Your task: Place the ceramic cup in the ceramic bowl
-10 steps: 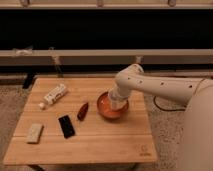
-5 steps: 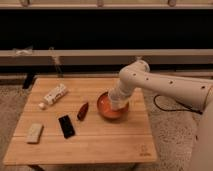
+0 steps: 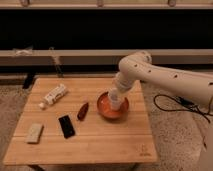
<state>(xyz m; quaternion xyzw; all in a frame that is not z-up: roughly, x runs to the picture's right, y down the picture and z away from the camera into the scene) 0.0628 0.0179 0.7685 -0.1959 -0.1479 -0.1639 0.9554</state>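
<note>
We find our gripper [image 3: 118, 95] rising over the ceramic bowl [image 3: 105, 111], at the end of the white arm [image 3: 165, 80] that reaches in from the right. The wrist hides the fingers, so we cannot tell whether they are spread or pressed together.

Directly beneath it sits the ceramic cup [image 3: 116, 102], white and upright, inside the bowl's rim near its middle. The cup's base rests in the bowl. We judge ourselves to be at the placing step, nearly finished: the cup is within the bowl, and we have let go and are lifting clear. That move calls for a straight rise, so that the fingers do not drag the cup over or tip it against the rim.

The orange-red bowl holds nothing else that we can see. It stands on the wooden table [image 3: 100, 140], right of centre. Just beside it to the left lies a small dark-red oblong object [image 3: 82, 110]; further left are a black flat device [image 3: 66, 126], a white carton [image 3: 54, 94] lying on its side, and a pale rectangular block [image 3: 34, 132] near the table's left edge.
</note>
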